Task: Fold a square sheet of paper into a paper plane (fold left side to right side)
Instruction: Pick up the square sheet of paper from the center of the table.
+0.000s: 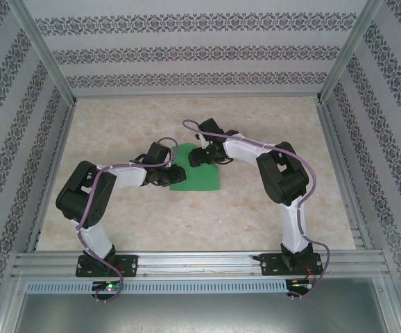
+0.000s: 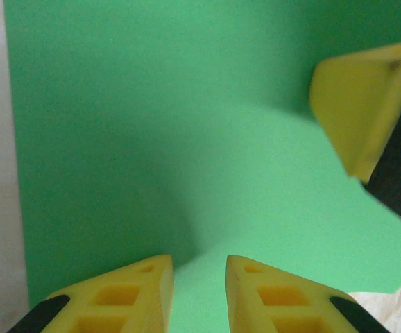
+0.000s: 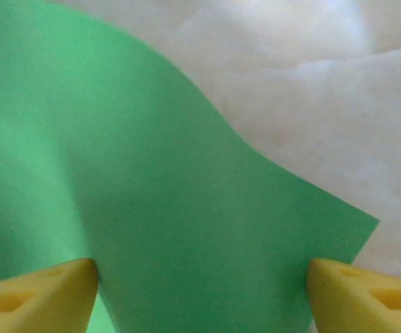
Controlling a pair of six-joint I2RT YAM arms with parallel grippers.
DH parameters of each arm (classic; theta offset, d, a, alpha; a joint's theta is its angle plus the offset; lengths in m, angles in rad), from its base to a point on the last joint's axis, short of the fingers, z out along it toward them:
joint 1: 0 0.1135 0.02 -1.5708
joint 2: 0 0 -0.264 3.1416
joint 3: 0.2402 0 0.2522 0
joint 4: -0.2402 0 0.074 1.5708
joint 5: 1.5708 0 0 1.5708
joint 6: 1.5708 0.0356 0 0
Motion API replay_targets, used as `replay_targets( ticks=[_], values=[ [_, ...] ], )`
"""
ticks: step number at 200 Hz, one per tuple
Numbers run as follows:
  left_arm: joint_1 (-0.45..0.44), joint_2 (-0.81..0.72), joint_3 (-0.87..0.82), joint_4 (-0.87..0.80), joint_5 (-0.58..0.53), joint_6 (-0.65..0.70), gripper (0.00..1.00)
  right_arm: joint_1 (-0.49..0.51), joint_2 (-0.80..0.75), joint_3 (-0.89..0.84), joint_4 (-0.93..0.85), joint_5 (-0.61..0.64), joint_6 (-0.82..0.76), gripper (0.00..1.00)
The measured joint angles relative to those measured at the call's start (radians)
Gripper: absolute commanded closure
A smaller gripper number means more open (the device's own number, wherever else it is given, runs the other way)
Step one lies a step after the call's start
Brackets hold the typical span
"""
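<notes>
Where paper (image 3: 152, 173) bows, right gripper (image 3: 202, 272) straddles it.

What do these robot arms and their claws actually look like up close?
The left arm and right arm are white links with chunky black joints, each trailing a purple cable. The left claw and right claw have yellow wedge-shaped fingers with hollow cells and black backs.

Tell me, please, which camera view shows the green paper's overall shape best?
Top external: there the paper lies almost whole, its near and right edges plain. The left wrist view gives the paper flat and close, one edge showing; the right wrist view shows the paper with a curved edge and one corner.
</notes>
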Motion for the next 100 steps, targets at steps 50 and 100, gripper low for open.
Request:
replay_targets(
  ticks=[50, 100],
  values=[
    [0.0, 0.0, -0.006, 0.018, 0.003, -0.006, 0.73, 0.004, -0.004, -0.005, -0.021, -0.066, 0.009, 0.43],
    [0.0, -0.002, -0.014, 0.039, 0.011, -0.008, 0.66, 0.004, -0.023, -0.027, -0.024, -0.136, 0.027, 0.6]
  ],
)
